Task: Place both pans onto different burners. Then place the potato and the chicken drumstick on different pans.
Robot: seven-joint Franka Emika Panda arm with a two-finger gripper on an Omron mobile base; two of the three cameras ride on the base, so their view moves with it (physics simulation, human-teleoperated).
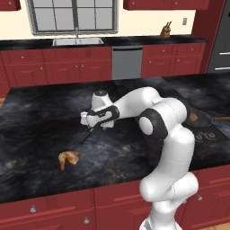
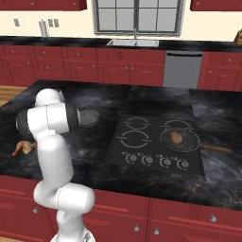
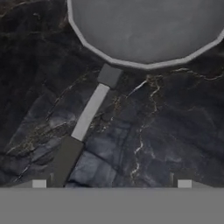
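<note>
Dark marble island (image 2: 142, 97), cooktop (image 2: 156, 144) right. You have one pan (image 2: 179, 139) on near-right burner, potato (image 2: 176, 137) inside. Second pan (image 3: 148, 30) on counter left of cooktop; gripper (image 3: 111, 183) hovers above its handle (image 3: 89, 111), jaws wide, holding nothing, likely lining up grasp. Drumstick (image 1: 68, 158) lies near-left on counter. Hand view shows handle clearly; right base view shows burners.

The white arm (image 1: 168, 134) rises from its base, bends at a dark elbow joint and reaches out to its left, low over the counter. The forearm lies nearly level, and the wrist turns the hand downward. The gripper (image 1: 85, 120) points down with its jaws spread wide apart and nothing between them; in the hand view both finger tips (image 3: 39, 183) stand far apart.
</note>
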